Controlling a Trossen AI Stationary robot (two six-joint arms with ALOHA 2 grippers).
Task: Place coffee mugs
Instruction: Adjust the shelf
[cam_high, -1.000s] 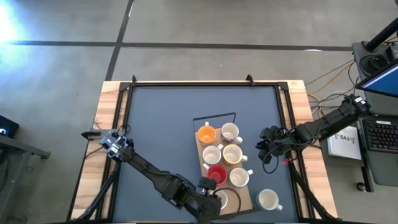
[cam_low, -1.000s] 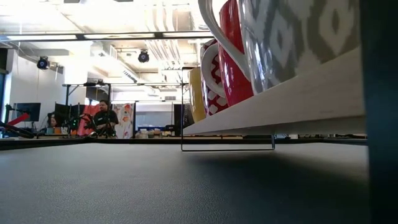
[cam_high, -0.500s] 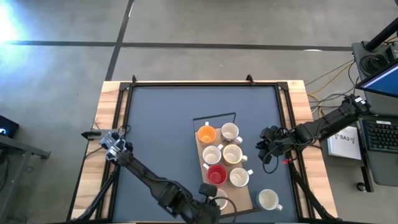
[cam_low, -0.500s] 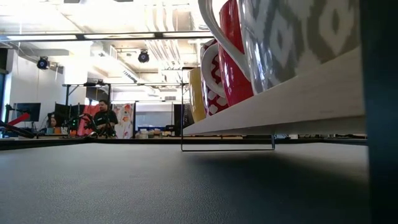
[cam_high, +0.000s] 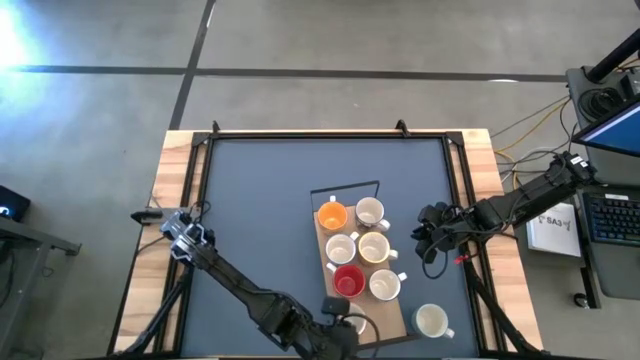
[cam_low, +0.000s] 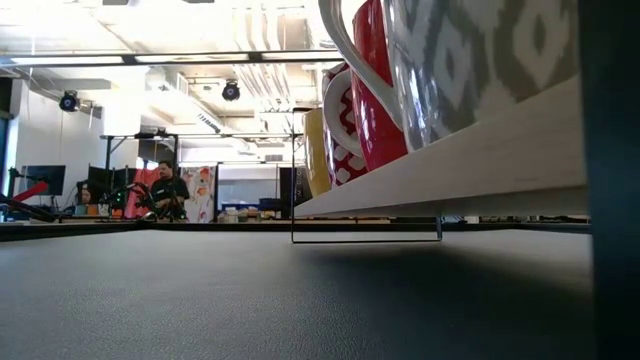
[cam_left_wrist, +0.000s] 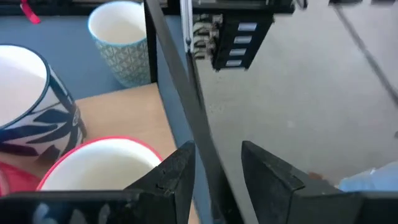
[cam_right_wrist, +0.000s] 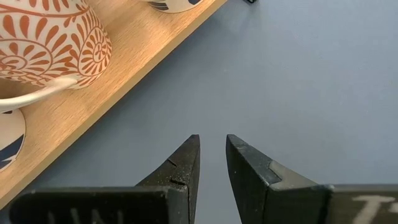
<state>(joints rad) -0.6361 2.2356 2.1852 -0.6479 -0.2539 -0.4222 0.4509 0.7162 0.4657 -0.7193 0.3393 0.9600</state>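
Several mugs stand in two rows on a wooden board (cam_high: 392, 310): an orange one (cam_high: 332, 215), a red one (cam_high: 348, 281), and white or cream ones such as (cam_high: 374, 248). The nearest mug (cam_high: 362, 324) is partly hidden by my left gripper (cam_high: 338, 326). One more cream mug (cam_high: 431, 320) stands on the table, right of the board. My left gripper (cam_left_wrist: 217, 149) is open over the table's near edge rail (cam_left_wrist: 180, 93), beside a pink-rimmed mug (cam_left_wrist: 99, 165). My right gripper (cam_high: 425, 238) (cam_right_wrist: 211, 140) waits right of the board, open by a narrow gap.
A black wire frame (cam_high: 345, 188) stands at the board's far end. The low view shows the board (cam_low: 450, 160) raised above the dark table (cam_low: 200, 300), with mugs (cam_low: 375, 90) close up. Bare mat lies left of the board. People sit in the room beyond.
My left gripper has moved only a little, and is over the edge rail next to the nearest mug. The mugs have not moved.
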